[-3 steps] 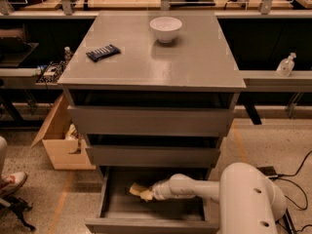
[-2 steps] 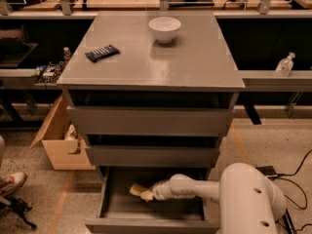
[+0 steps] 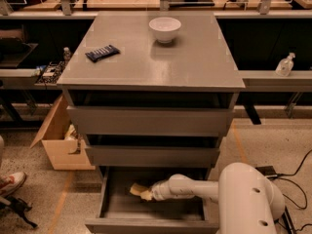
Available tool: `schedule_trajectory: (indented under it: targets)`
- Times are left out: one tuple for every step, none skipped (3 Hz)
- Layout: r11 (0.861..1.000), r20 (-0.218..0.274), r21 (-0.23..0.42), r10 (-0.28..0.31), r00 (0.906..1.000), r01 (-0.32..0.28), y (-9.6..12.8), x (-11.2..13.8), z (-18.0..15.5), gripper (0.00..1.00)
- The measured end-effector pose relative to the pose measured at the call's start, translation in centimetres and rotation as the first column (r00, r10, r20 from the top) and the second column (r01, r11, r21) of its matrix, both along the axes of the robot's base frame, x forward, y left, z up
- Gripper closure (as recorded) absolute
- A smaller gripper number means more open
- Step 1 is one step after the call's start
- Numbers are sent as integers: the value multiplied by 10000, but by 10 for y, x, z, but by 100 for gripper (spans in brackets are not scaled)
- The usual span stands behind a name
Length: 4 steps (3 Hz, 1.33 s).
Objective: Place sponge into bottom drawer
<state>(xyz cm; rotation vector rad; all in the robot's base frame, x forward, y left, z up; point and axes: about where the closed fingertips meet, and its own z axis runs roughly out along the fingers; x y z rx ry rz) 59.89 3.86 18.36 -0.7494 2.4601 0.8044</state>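
At the left we see a cardboard box (image 3: 56, 152) on the floor. The grey cabinet (image 3: 195, 62) top bears a dark blue wrapped bar (image 3: 102, 53) and a white bowl (image 3: 165, 29). The bottom drawer (image 3: 114, 211) stands open, and the sponge (image 3: 136, 189) is inside it, at the tip of the gripper (image 3: 147, 195), which reaches in from the right. We cannot tell whether the gripper clamps it.

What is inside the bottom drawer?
The pale yellow sponge and the robot's hand, right beside it, are inside the bottom drawer. The arm covers some floor, and the drawer above hides the back.
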Motion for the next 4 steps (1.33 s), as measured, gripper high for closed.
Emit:
schedule_trajectory:
  targets:
    - [10000,-20,9,19,10000,-19,2,-1,-1,13]
    - [10000,-21,16,32,10000,-32,3,-3,-1,0]
    - [9987,-26,-69,-499,9987,499,-15,-9,-1,0]
    - [9802,-71,131,-1976,9803,1976,-60,-22,8,0]
